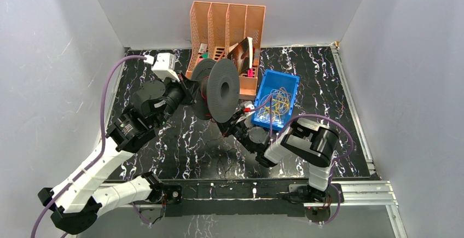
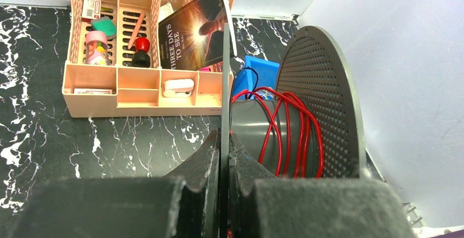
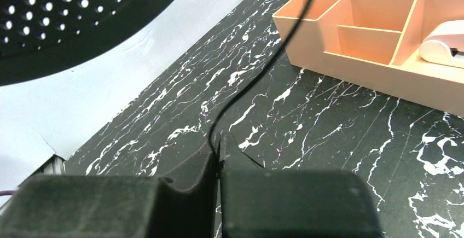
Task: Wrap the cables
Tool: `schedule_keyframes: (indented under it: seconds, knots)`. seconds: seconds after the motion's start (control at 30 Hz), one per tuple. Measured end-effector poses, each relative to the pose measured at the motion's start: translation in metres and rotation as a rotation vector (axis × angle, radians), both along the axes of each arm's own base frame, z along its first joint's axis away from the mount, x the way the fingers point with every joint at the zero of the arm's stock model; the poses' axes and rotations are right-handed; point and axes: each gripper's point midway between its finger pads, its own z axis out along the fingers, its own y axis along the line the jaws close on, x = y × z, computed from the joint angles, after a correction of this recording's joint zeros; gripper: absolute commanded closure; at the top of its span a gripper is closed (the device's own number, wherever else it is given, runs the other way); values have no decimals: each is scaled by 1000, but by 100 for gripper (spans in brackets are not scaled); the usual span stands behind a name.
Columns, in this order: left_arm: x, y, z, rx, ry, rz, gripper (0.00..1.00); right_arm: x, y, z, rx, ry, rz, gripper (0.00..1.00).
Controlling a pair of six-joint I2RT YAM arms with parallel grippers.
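Over the middle of the black marbled bench, top view: the dark grey two-disc perforated spool is held up off the surface, tipped on its side. My guess is that's so wire can be fed around the hub. The rest of the thin cables sit tangled in the blue plastic bin just right of it.

Left wrist view: the left claw is clenched on the edge of one disc, which leaves the hub free. A thin red cable is already looped round it several times.

Right wrist view: the right claw is pinched shut on a thin black cable that runs up and away, probably to keep it taut for winding.
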Motion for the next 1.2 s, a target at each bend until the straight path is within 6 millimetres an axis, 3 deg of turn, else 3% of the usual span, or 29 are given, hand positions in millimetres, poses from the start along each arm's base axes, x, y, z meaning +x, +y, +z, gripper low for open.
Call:
schedule_keyframes:
  seconds: [0.03, 0.27, 0.57, 0.7, 0.83, 1.0, 1.2]
  knots:
    - [0, 0, -1, -1, -1, 2, 100, -1, 0, -1, 0, 3, 2, 100]
    - [3, 2, -5, 4, -1, 22, 100, -20, -5, -18, -44, 25, 74, 100]
    - [6, 7, -5, 9, -5, 56, 100, -85, 7, 50, 20, -92, 282, 100]
    - [9, 10, -6, 18, -7, 76, 100, -116, 16, 61, -48, -105, 387, 100]
    - [15, 9, -12, 43, 1, 93, 100, -143, 21, 59, -120, -84, 481, 100]
    - [21, 5, -24, 84, 18, 95, 100, -162, 26, 57, -227, -30, 571, 100]
    - [23, 7, -41, 127, 40, 109, 100, -176, 27, 84, -303, 38, 629, 100]
